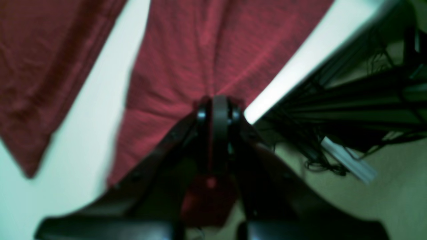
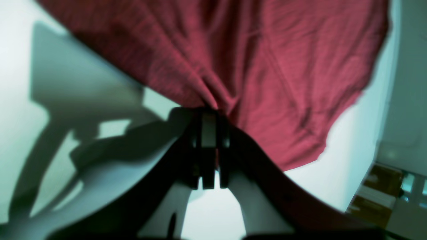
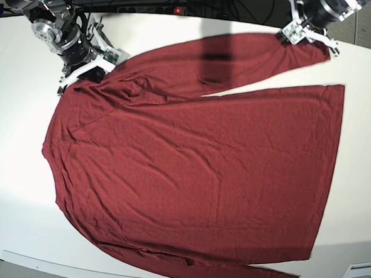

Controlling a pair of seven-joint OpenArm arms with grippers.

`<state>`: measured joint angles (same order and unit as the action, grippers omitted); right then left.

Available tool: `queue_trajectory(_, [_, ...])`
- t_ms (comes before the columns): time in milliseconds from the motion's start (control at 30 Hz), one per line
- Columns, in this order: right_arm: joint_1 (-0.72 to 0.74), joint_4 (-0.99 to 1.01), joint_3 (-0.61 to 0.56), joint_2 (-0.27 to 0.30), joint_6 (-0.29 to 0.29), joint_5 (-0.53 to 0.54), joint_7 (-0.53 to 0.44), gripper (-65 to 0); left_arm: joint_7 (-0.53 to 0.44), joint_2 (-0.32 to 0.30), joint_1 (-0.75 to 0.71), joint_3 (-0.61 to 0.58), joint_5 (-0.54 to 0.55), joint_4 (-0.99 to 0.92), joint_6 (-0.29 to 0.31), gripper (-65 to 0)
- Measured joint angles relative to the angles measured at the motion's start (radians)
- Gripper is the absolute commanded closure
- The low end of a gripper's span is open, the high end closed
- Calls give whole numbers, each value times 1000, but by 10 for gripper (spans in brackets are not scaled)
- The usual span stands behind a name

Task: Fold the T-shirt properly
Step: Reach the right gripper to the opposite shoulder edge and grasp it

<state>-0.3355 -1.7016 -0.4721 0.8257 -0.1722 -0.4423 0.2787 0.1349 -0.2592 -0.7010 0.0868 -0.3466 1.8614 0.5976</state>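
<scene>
The maroon long-sleeved T-shirt [image 3: 190, 171] lies spread flat on the white table [image 3: 15, 135], with its hem toward the right. One sleeve runs along the far edge and the other along the near edge. My left gripper [image 3: 299, 37] is at the far sleeve's cuff, and in the left wrist view my left gripper [image 1: 217, 101] is shut on a pinch of the red fabric [image 1: 206, 50]. My right gripper [image 3: 82, 73] is at the far shoulder, and in the right wrist view my right gripper [image 2: 208, 111] is shut on bunched fabric [image 2: 283, 76].
The table's far edge [image 1: 300, 66] runs just beside my left gripper, with a black frame and cables [image 1: 360, 100] beyond it. A power strip and wires [image 3: 156, 8] lie behind the table. Boxes [image 2: 377, 190] stand off the table's side.
</scene>
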Motion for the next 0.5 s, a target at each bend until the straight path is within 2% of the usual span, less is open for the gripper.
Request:
queue_trajectory(133, [2, -31, 0, 0, 49, 3, -3, 0, -19, -5, 19, 60, 34, 118, -22, 0])
queue_trajectory(267, [27, -32, 0, 0, 56, 10, 9, 0, -8, -1, 34, 85, 34, 137, -77, 0])
queue_trajectory(400, [87, -32, 0, -6, 60, 106, 40, 0, -8, -4, 89, 92, 34, 135, -89, 0])
queue_trajectory(500, [138, -32, 0, -42, 64, 121, 72, 0, 5, -4, 122, 92, 34, 103, -85, 0])
